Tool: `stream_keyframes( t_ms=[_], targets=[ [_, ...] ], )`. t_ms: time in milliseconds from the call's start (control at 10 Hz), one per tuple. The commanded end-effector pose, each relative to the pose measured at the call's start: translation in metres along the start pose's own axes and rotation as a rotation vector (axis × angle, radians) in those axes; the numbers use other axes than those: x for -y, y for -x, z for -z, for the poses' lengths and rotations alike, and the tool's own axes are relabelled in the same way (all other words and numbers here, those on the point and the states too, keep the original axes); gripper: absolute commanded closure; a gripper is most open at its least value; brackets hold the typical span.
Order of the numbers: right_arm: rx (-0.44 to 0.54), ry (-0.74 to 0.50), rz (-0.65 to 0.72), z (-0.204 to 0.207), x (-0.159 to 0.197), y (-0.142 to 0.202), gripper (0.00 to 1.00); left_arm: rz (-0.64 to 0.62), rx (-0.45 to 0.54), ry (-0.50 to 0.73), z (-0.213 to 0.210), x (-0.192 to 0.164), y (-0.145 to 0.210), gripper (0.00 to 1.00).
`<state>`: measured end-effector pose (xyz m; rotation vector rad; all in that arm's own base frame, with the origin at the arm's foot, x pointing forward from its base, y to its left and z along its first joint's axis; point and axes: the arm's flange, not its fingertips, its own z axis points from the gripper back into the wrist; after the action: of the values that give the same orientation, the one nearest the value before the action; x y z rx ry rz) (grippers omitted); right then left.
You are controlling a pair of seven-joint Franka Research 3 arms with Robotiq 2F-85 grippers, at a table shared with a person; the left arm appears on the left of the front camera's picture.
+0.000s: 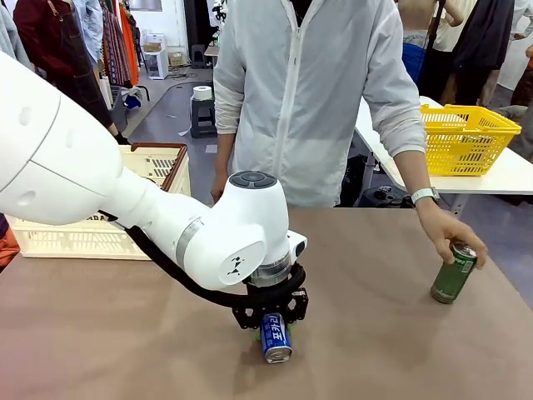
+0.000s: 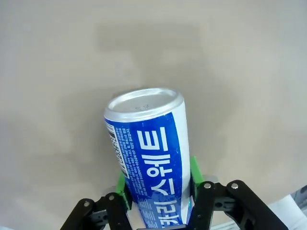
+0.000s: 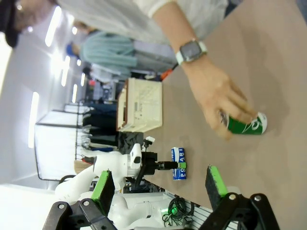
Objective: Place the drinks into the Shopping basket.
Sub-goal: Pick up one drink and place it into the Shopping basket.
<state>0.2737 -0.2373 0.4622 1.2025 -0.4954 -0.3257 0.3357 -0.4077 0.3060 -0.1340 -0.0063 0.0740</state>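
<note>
A blue drink can [image 1: 276, 337] with white lettering is at the table's near middle, its silver end toward the front camera. My left gripper [image 1: 273, 321] is shut on it. In the left wrist view the green pads [image 2: 194, 170] press both sides of the blue can [image 2: 148, 158]. At the far right, a person's hand [image 1: 450, 232] holds the top of a green drink can [image 1: 454, 272], which stands on the table. My right gripper [image 3: 159, 178] is open and empty, well back from the green can [image 3: 245, 124]. The cream Shopping basket [image 1: 83, 237] stands at the far left.
A person in a white jacket stands at the far edge of the table. A yellow mesh basket [image 1: 470, 137] sits on a separate white table at the back right. Bare brown tabletop [image 1: 375, 333] lies between the two cans.
</note>
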Motion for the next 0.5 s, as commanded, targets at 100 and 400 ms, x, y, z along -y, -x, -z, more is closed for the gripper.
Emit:
stream_keyframes(
  t_ms=[100,400],
  targets=[
    [0.164,-0.02,-0.078,-0.104,-0.028,-0.041,0.0,-0.026,0.037,-0.038,0.008,0.003,-0.006,1.0],
    [0.121,0.011,-0.059,-0.077,-0.027,-0.018,0.0,-0.032,0.049,-0.028,-0.001,-0.006,0.001,1.0]
  ],
)
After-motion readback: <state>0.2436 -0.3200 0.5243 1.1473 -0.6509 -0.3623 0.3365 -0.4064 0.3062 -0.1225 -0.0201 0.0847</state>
